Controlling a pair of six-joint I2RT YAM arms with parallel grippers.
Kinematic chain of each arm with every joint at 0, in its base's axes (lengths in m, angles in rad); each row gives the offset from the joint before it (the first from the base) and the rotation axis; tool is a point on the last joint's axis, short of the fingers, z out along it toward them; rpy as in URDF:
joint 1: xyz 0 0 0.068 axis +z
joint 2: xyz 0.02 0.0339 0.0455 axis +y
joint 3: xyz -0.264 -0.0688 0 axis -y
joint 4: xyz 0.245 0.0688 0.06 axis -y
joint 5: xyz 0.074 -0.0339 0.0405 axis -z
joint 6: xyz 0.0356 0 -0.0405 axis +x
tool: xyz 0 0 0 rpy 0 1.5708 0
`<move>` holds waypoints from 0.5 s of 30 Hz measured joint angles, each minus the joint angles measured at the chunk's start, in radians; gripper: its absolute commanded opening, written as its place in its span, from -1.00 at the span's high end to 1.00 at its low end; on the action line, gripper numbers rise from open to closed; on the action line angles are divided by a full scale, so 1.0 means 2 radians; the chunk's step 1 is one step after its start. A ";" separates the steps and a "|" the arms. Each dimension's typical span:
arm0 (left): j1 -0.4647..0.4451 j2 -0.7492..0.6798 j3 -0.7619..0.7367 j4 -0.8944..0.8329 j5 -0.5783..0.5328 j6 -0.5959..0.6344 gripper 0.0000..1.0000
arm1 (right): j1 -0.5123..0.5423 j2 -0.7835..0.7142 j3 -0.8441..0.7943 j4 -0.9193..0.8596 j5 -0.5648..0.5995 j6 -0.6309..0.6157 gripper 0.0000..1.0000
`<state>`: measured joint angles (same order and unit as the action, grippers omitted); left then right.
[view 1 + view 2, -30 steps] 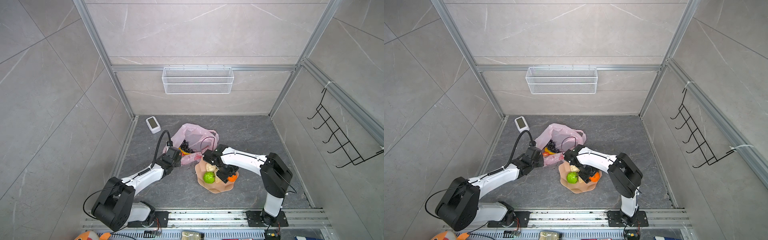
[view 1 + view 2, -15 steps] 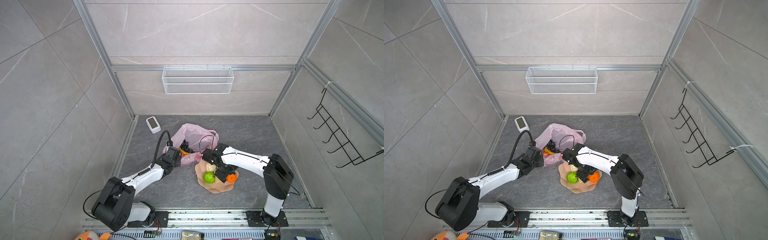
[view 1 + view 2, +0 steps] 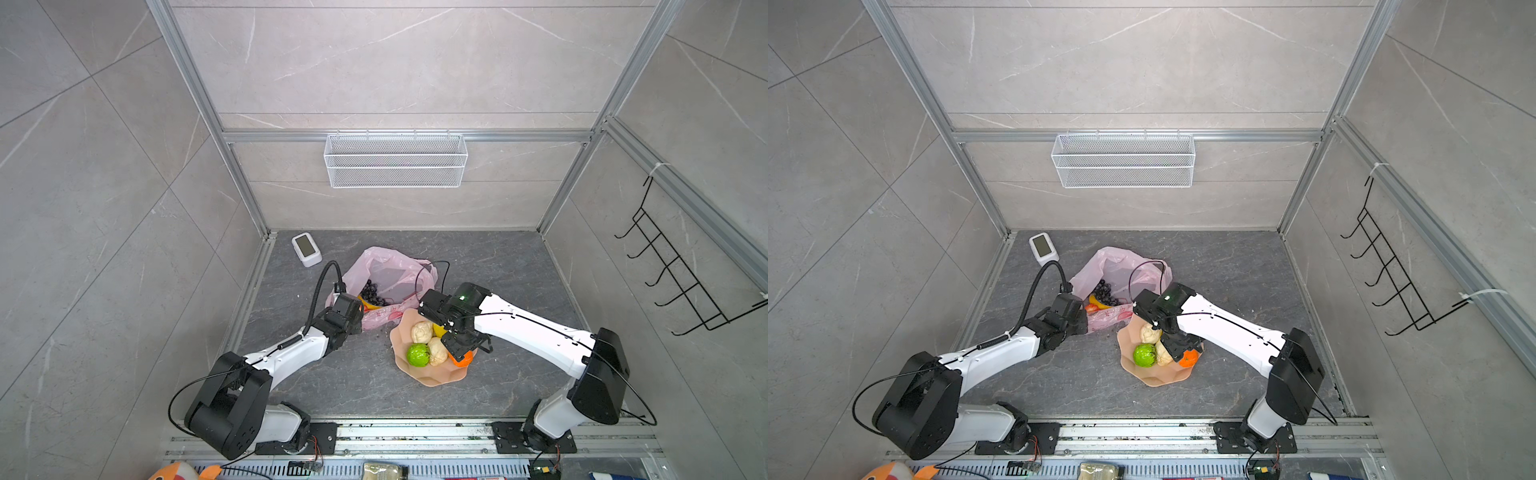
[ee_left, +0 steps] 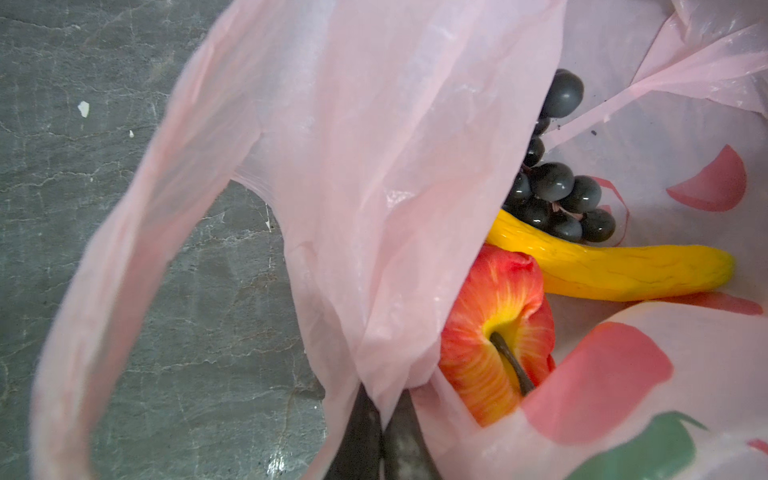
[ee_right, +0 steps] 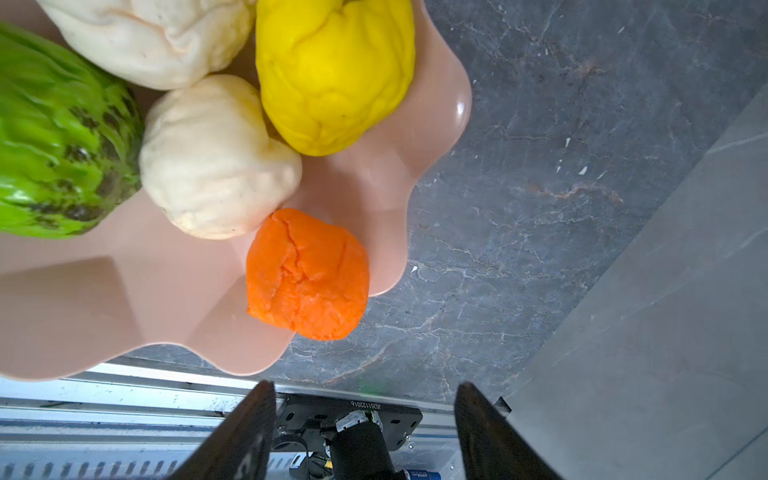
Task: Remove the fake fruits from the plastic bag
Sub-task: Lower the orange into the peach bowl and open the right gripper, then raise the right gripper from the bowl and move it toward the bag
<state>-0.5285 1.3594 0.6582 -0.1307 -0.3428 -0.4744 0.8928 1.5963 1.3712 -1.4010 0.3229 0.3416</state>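
The pink plastic bag lies open at the middle of the floor. My left gripper is shut on its near rim, with the film pinched between the fingers. Inside lie a dark grape bunch, a yellow banana and a red apple. On the peach plate sit a green fruit, two beige pieces, a yellow piece and an orange piece. My right gripper hangs open and empty just above the orange piece.
A small white device lies at the back left corner. A white wire basket hangs on the back wall and a black hook rack on the right wall. A metal rail runs along the front edge.
The right gripper has shifted slightly over the plate, with its jaws still apart. The left gripper and the bag have not moved.
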 measured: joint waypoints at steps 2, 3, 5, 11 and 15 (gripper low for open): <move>0.000 0.001 0.000 0.000 0.000 0.000 1.00 | 0.000 0.001 -0.009 0.000 0.004 0.004 -0.37; 0.000 0.001 0.000 0.000 0.000 0.000 1.00 | 0.000 0.003 -0.012 0.001 0.006 0.006 -0.36; 0.000 0.001 0.000 0.000 -0.001 0.000 1.00 | 0.000 0.009 -0.017 0.001 0.010 0.009 -0.35; 0.000 0.001 0.000 0.000 -0.002 0.000 1.00 | -0.002 0.041 -0.020 0.010 0.030 0.015 -0.34; 0.000 0.001 0.000 0.000 -0.002 0.000 1.00 | -0.008 0.050 -0.019 0.016 0.042 0.014 -0.33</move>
<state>-0.5285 1.3621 0.6582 -0.1303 -0.3477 -0.4740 0.8764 1.6966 1.3327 -1.3689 0.4065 0.3706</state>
